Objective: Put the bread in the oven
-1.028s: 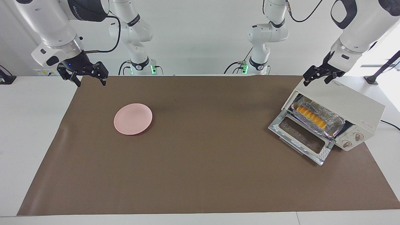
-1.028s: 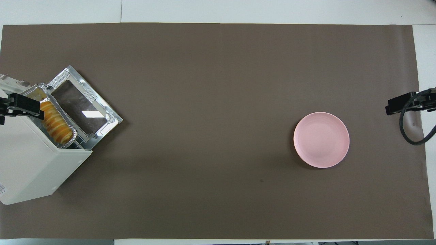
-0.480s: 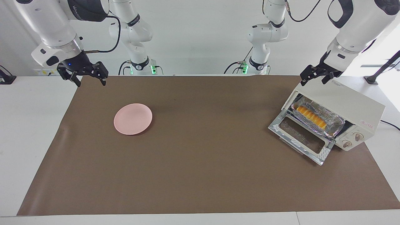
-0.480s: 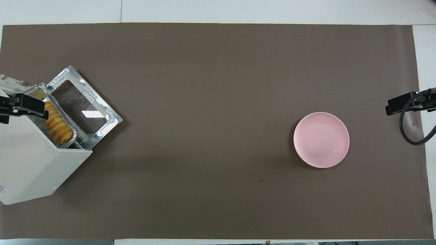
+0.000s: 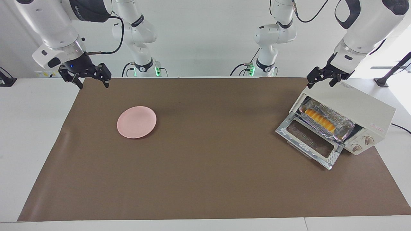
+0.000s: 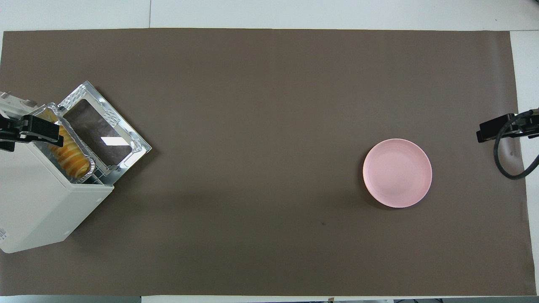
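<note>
The bread [image 5: 319, 120], a ridged yellow-orange loaf, lies in a crinkled foil tray [image 5: 322, 127] on the rack inside the cream-white oven [image 5: 353, 102]. The oven's glass door [image 5: 308, 139] hangs open and flat. Bread [image 6: 71, 158] and oven [image 6: 33, 198] also show in the overhead view. My left gripper [image 5: 320, 82] is open and empty, raised over the oven's top near its front edge. My right gripper [image 5: 93, 84] is open and empty, waiting over the mat's edge at the right arm's end.
A round pink plate [image 5: 136, 122] lies empty on the brown mat [image 5: 205, 176] toward the right arm's end. The oven stands at the left arm's end, at an angle, its open door reaching toward the table's middle.
My left gripper has drifted a little over the oven's top. The bread, tray, door, plate and right arm have not moved.
</note>
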### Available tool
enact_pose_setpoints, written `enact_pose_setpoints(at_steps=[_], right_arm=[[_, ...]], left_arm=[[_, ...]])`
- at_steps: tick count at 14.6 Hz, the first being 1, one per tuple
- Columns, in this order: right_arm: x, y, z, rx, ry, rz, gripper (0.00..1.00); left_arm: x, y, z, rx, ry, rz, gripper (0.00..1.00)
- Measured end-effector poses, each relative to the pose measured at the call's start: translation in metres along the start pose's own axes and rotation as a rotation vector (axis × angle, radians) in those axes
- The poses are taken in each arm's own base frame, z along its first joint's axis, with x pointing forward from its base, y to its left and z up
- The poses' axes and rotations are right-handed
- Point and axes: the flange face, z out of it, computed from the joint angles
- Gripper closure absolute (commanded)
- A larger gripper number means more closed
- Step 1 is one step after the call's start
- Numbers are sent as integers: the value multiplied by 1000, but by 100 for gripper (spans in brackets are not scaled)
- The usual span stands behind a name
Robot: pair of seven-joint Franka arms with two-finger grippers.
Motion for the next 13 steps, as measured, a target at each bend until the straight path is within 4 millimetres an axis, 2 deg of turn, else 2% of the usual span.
enact_pose_setpoints(at_steps=[13], right_arm=[[0,0,0,0,0,0,0]], left_arm=[[3,0,-2,-1,28,0,0]])
